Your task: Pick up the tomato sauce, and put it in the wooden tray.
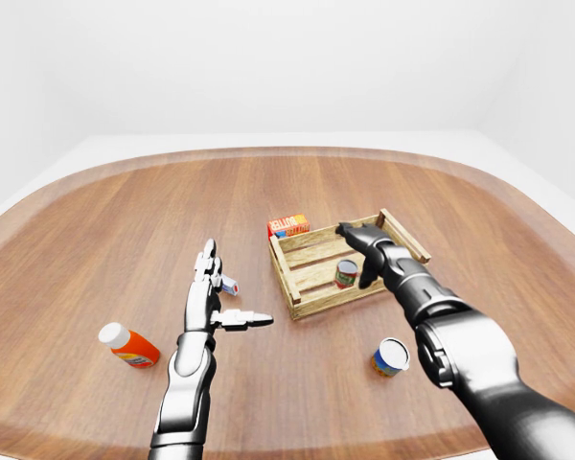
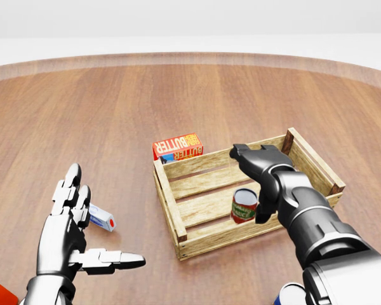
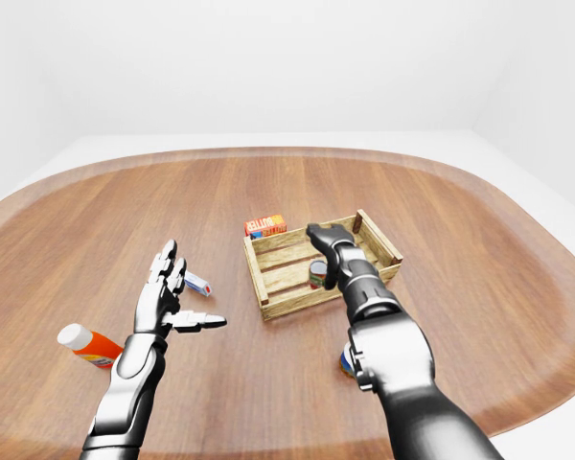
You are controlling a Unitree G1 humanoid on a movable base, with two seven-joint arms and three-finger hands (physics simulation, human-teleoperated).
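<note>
A: What was hidden there? In the head view, the orange bottle with the white cap (image 1: pixel 127 346) was cut off at the bottom left corner, and the small blue-and-white cup (image 1: pixel 390 356) was half lost behind the dark right forearm at the bottom edge.

B: Agreed. The small white tube with a red end (image 2: pixel 102 218) was partly covered by the silver left hand (image 2: pixel 73 223). Its label could not be read. The red butter box (image 2: pixel 177 147) was seen just beyond the tray's far wall, its lower part screened by the slats.

A: And the dark right hand (image 2: pixel 257 180)?

B: Its fingers were seen spread apart, arched above the red-labelled tomato sauce can (image 2: pixel 244 206). One finger was pointed down just beside the can's right side; whether contact was made could not be told. Nothing was gripped.

A: The can's place?

B: It was found upright inside the slatted wooden tray (image 2: pixel 170 197), on the floor boards, towards the near wall.

A: The left hand?

B: It was held flat and wide open over the brown wooden table (image 2: pixel 114 108), thumb stuck out sideways, nothing held.
</note>
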